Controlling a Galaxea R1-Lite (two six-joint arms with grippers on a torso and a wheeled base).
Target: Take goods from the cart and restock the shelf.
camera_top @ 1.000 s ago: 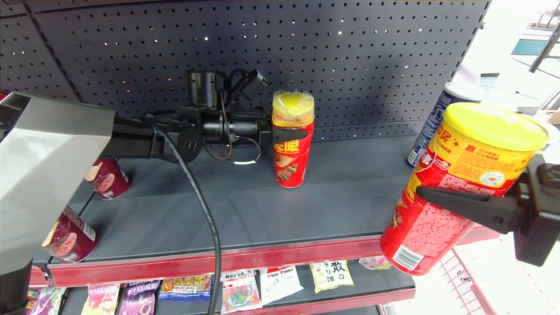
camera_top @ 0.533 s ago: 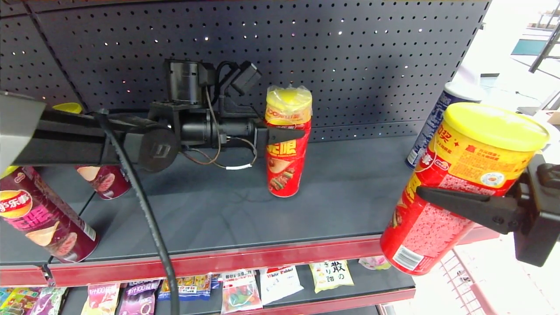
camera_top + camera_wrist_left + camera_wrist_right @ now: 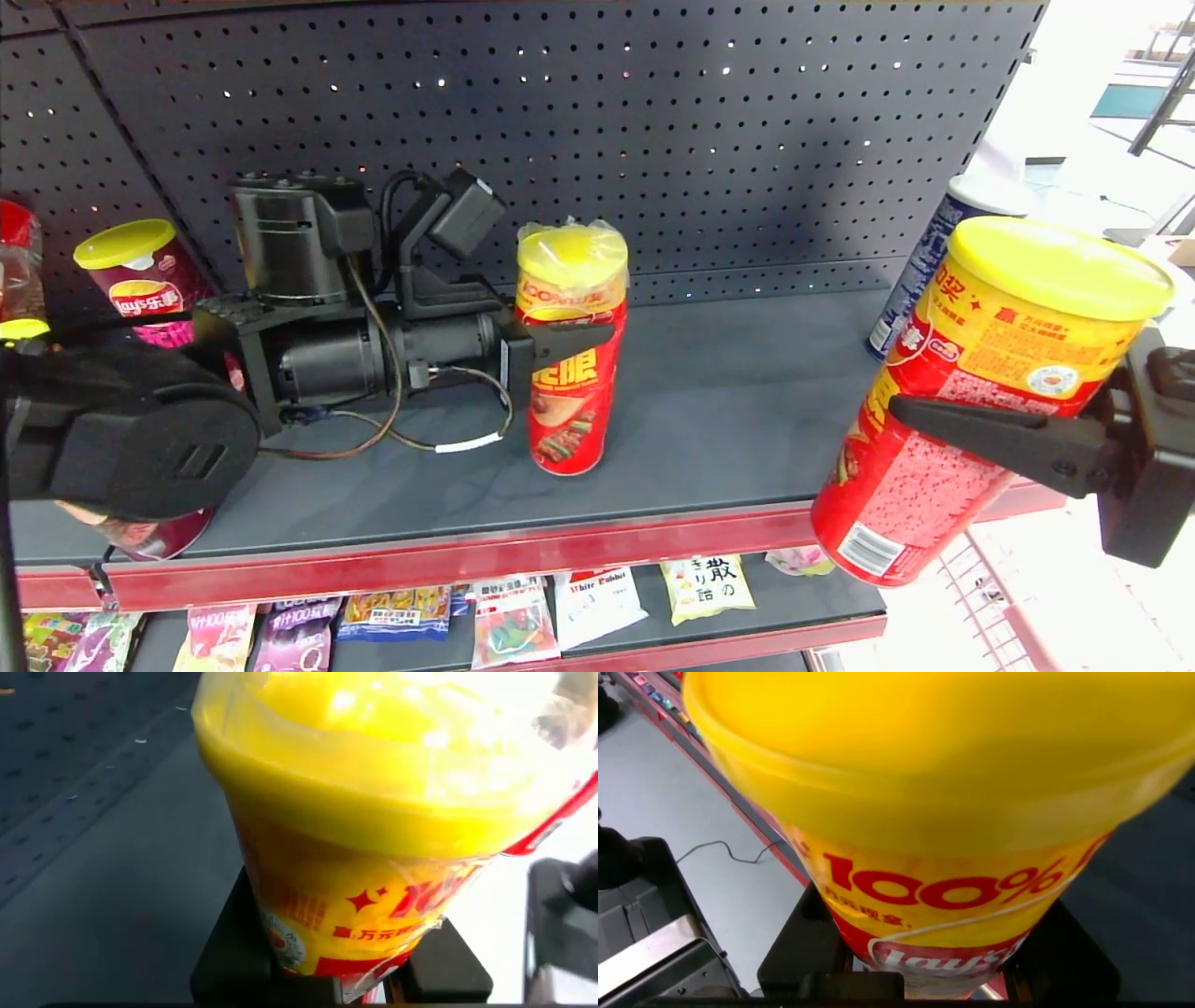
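We see the left gripper [image 3: 568, 329] closed on the left can [image 3: 566, 411], a red can with a yellow lid under clear wrap. The gripper meets the can from its 9 o'clock side, one finger across the front just below the lid. The can stands upright near the middle of the shelf [image 3: 747, 411]. We cannot tell whether its base touches the board.

At 4 o'clock in the head view, the right gripper [image 3: 943, 411] is clamped on the right can [image 3: 1018, 317], also red with a yellow lid. This gripper comes in from the can's 3 o'clock side. The can tilts, lid towards 1 o'clock, and hangs in front of the shelf's red edge [image 3: 467, 557].

A blue can [image 3: 920, 271] stands behind the right can, at its 12 o'clock. A maroon can [image 3: 149, 280] stands at 9 o'clock by the pegboard [image 3: 653, 112]. Snack bags [image 3: 597, 602] lie on the lower shelf at 6 o'clock.
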